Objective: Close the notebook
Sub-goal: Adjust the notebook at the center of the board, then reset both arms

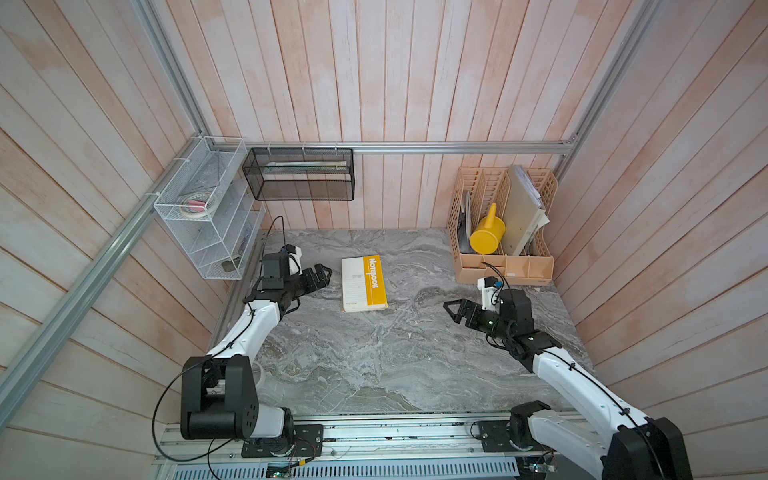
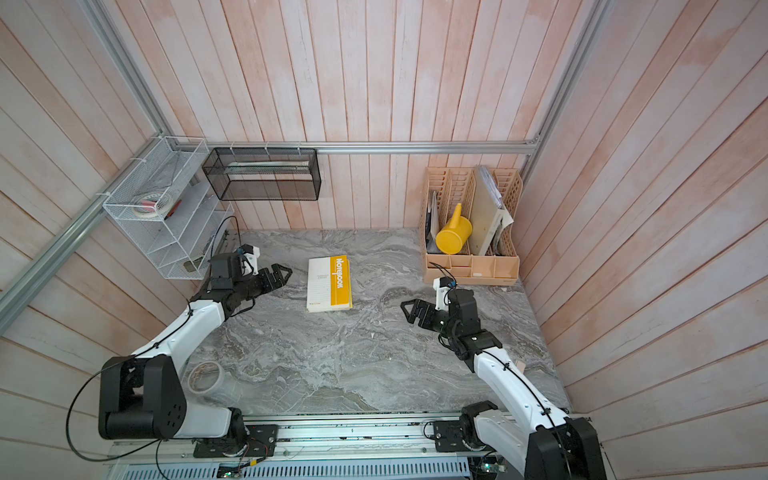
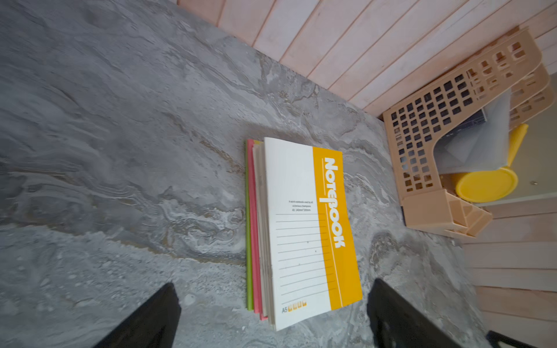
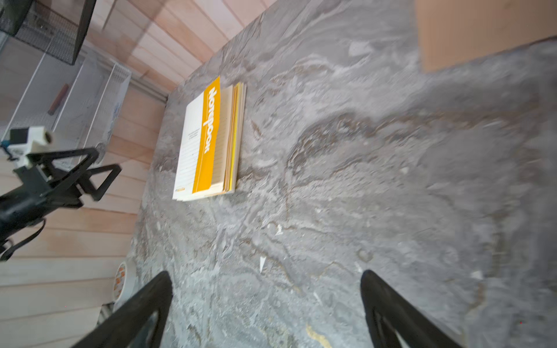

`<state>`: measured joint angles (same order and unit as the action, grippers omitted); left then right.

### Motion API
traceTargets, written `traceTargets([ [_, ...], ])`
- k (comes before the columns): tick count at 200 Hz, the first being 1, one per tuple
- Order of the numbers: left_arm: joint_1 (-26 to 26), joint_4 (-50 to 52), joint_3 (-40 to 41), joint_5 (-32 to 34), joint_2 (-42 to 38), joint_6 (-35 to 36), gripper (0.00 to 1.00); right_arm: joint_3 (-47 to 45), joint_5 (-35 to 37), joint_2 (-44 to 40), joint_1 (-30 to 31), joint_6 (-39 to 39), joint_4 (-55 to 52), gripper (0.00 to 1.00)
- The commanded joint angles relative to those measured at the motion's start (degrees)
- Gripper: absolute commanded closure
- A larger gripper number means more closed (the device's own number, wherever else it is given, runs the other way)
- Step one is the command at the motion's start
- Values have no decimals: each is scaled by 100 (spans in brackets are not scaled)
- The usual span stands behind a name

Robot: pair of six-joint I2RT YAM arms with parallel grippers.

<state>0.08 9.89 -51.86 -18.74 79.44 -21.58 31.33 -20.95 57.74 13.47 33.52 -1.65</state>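
organizer (image 1: 505,266): far right corner of tabletop (image 1: 374,365); yellow jug (image 1: 486,235) and folders (image 1: 521,212) in its slots
wire rack (image 1: 183,226): left wall, tape roll (image 1: 195,206) inside
mesh basket (image 1: 299,189): back wall (contents unclear)
notebook (image 1: 364,283): closed, cover up, flat near far edge, nothing touching it
left gripper (image 1: 326,276): fingers wide, just beside notebook
right gripper (image 1: 451,311): fingers wide, well apart from it

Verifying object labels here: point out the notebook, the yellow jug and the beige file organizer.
notebook (image 1: 374,282), in a top view, on the yellow cover band.
yellow jug (image 1: 484,241), in a top view, on its round base.
beige file organizer (image 1: 519,272), in a top view, on its front wall.
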Motion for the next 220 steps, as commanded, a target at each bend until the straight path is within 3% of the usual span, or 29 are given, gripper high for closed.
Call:
traceTargets([
  [1,12,-112,397,1478,-230,276,0,106,698,-231,-296,-650,-360,2],
  [40,10,-1032,1207,3105,-706,125,0,-473,1982,-867,-387,-1252,651,2],
  [68,-42,-3479,2606,3871,-782,885,0,-1232,2905,-1049,-387,-1633,1816,2],
  [94,-52,-5484,3662,3337,-693,1335,0,-1990,2923,-1118,-389,-2427,3224,2],
  [117,-36,-5988,3706,3001,-488,1457,0,-2114,3285,-888,-407,-2956,3756,2],
  [134,-36,-6638,3761,2757,-216,1626,0,-2478,3713,-421,-480,-3126,4764,2],
  [153,-11,-7047,3730,2652,117,1893,0,-2728,3611,259,-748,-2818,5673,2],
  [185,23,-9522,4443,2409,1167,1983,0,-2892,3224,1305,-906,-3347,7599,2],
  [220,56,-9235,4417,2639,1035,1831,0,-2713,2918,3068,-1320,-3212,9162,2],
])
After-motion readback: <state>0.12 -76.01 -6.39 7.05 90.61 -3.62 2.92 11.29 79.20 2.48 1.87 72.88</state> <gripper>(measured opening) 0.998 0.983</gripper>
